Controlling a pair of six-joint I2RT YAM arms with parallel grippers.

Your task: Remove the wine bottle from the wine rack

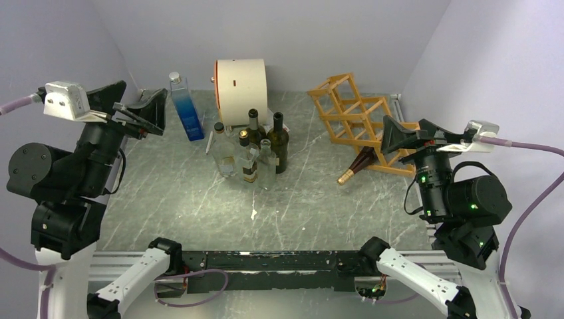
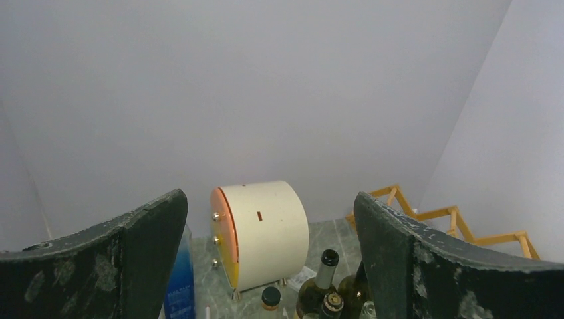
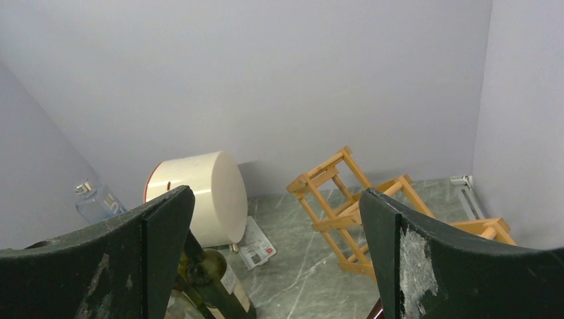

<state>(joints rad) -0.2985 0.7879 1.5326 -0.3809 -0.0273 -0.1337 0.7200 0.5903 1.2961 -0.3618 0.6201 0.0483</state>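
**Desk:** Quick status pls. Where's the bottle?

**Me:** In the rack. The dark brown glass wine bottle with a gold foil cap (image 1: 356,165) lies slanted in a bottom cell of the light orange-brown wooden-stick wine rack (image 1: 352,113), far right of the grey marbled worktop (image 1: 193,199). The neck pokes out toward the near left, cap down by the worktop. The body's mostly hidden behind sticks and my arm, so I can't say how deep it sits.

**Desk:** So nothing done yet?

**Me:** Nothing, imo. No grasp yet. My right pincer (image 3: 276,193) has its fingers wide apart and holds nothing. Its wrist cam looks over the rack toward the back wall, so I judge it's above the rack's near-right end, not at the neck. The left pincer (image 2: 269,194) is the same: apart, empty, up on the left side, well apart from the rack.

**Desk:** What else is on there?

**Me:** A white cylindrical drum with an orange rim (image 1: 241,83) at the back, a tall blue-tinted clear bottle (image 1: 186,109) left of it, and a cluster of upright glass bottles (image 1: 256,149) mid-worktop. None touch the rack.

**Desk:** What's left then?

**Me:** The whole job, basically. Bring the right pincer down to the neck, close on it, slide the bottle out along its slant, set it on the worktop. The right arm's the obvious pick, as it's nearest.
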